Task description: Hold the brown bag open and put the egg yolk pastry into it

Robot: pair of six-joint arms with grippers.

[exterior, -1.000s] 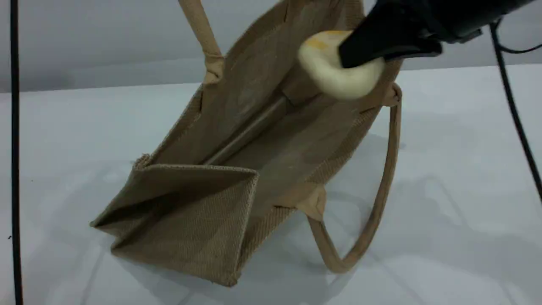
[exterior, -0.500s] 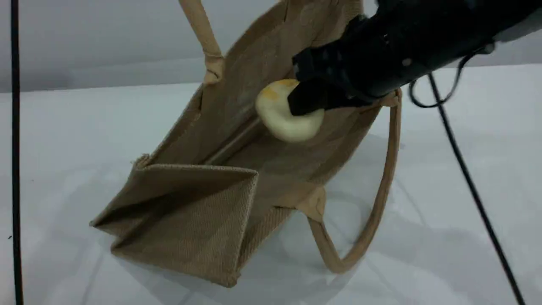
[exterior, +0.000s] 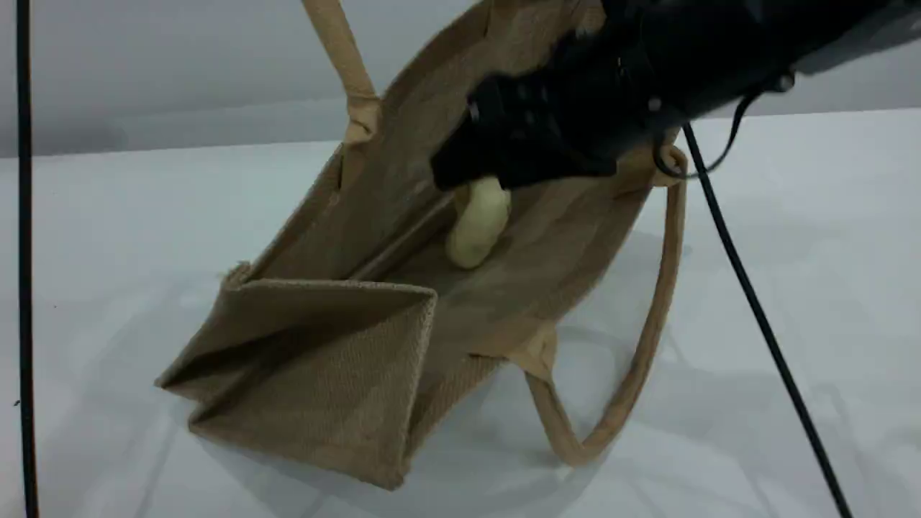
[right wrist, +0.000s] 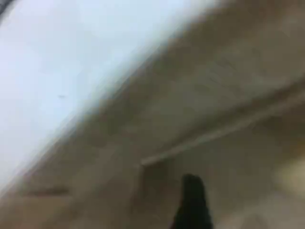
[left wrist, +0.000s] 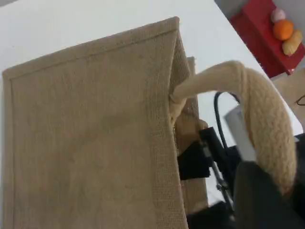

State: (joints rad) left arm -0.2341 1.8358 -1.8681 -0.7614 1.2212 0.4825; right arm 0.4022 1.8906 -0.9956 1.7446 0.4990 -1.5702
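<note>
Blurred tan-brown woven jute bag interior [right wrist: 224,95] fills the view, a dark fingertip [right wrist: 193,202] at the bottom edge, white table [right wrist: 57,57] upper left.

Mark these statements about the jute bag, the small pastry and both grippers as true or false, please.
1. The pale cream round egg yolk pastry is inside the tan-brown jute bag. True.
2. The bag stands fully upright. False: it leans over, its mouth turned toward the camera.
3. The right gripper reaches into the bag's mouth. True.
4. Both beige padded handles hang down. False: one handle is lifted by the left gripper; the other hangs to the white table.
</note>
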